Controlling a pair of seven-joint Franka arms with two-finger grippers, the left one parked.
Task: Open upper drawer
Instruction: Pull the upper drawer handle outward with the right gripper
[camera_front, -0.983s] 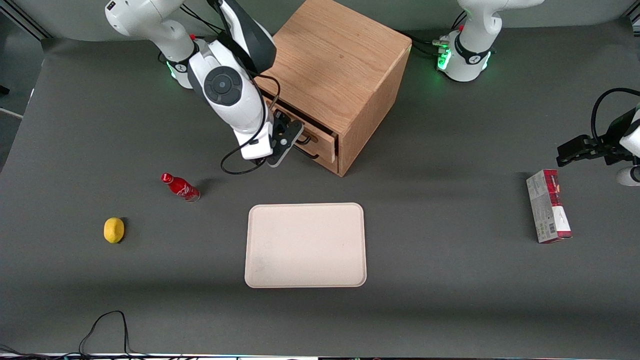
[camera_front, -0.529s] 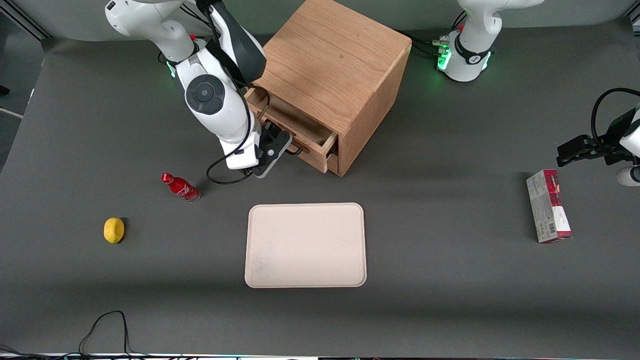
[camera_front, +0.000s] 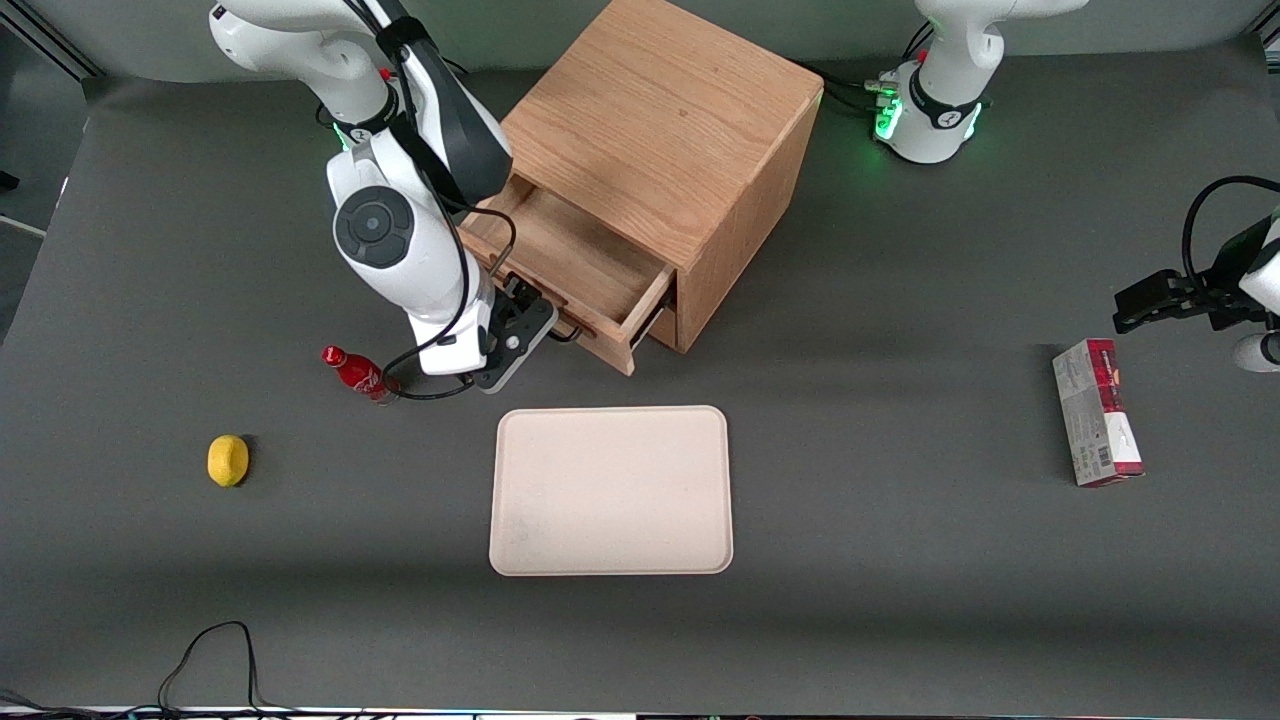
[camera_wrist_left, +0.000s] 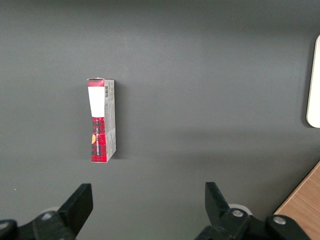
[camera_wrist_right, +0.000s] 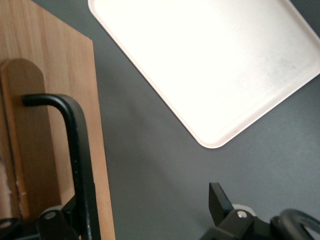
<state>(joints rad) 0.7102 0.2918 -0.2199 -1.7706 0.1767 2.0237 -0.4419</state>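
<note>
**Drawer well out, gripper on the handle**

The drawer (camera_front: 570, 262) stands pulled a good way out of the cabinet (camera_front: 665, 130), its bare wood floor showing. Judged from that, the opening is largely done; what may remain is a little more travel, then letting go and backing away. The lower drawer (camera_front: 662, 328) sits shut underneath, mostly hidden.

The gripper (camera_front: 545, 322) is at the drawer's front panel, right on the black handle (camera_wrist_right: 80, 165). The wrist view shows the bar running just by one finger (camera_wrist_right: 50, 222) while the other finger (camera_wrist_right: 220, 202) stands well apart from it, so the fingers look spread around the bar rather than pinched tight; the hold seems to be a hook, not a clamp. Whether the finger touches the bar I cannot tell.

The arm comes down from above the cabinet's corner, forearm sloping toward the front camera, wrist bent so the fingers point down by the drawer front. A tray (camera_front: 611, 490) lies just nearer the camera than the gripper; a bottle (camera_front: 360, 374) lies beside the wrist.
</note>
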